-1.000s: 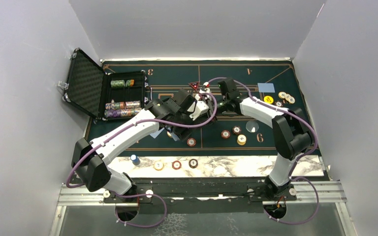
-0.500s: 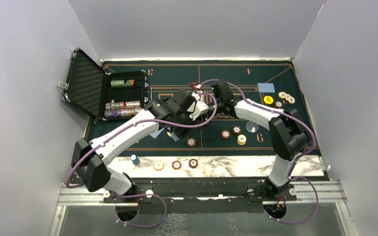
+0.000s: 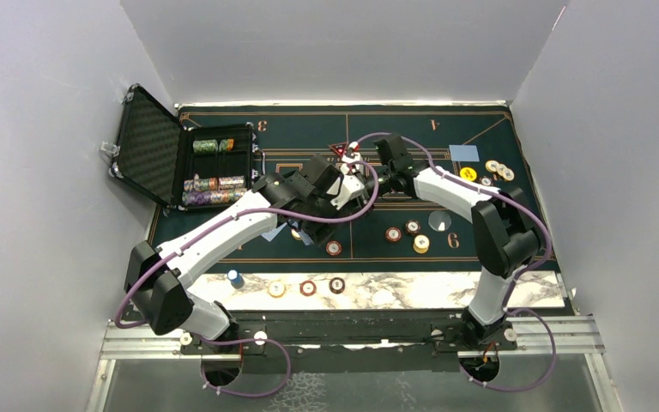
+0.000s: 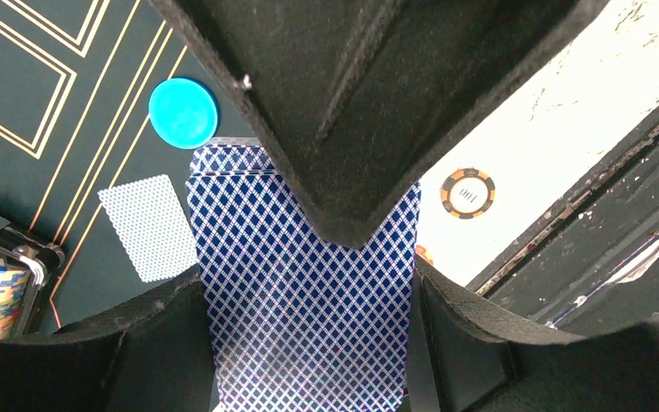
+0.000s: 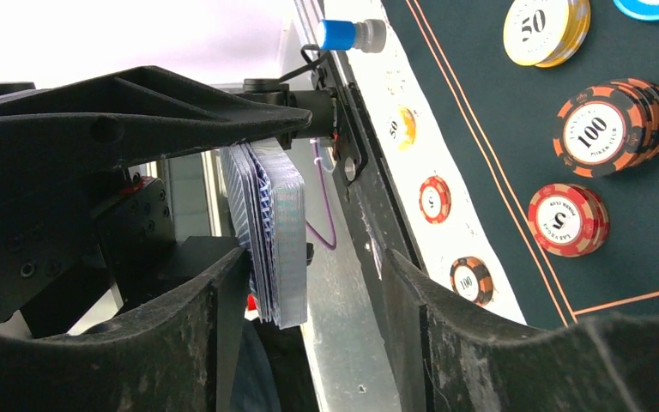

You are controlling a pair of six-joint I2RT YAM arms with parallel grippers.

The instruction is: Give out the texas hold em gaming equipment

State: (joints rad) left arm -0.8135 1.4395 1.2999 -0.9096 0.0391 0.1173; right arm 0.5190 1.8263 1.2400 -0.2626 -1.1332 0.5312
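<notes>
My left gripper (image 3: 346, 185) is shut on a deck of blue-backed playing cards (image 4: 300, 283), held above the green mat. In the left wrist view the left gripper (image 4: 305, 319) grips the deck's long edges. My right gripper (image 3: 364, 174) faces it, open. In the right wrist view the right gripper (image 5: 313, 275) straddles the deck's end (image 5: 273, 232), which lies close to its left finger (image 5: 197, 318). A black finger (image 4: 352, 112) lies over the deck. Chip stacks (image 5: 609, 127) sit on the mat, and chips (image 3: 308, 287) on the marble strip.
A single card (image 4: 148, 226) and a blue disc (image 4: 183, 112) lie on the mat under the deck. The open black case (image 3: 150, 146) with rows of chips stands at the back left. A red triangular marker (image 3: 339, 149), a clear disc (image 3: 439, 221) and another card (image 3: 463, 153) lie further back and right.
The right arm swung left toward the held deck, then eased slightly back. The left arm and deck have stayed in place.
</notes>
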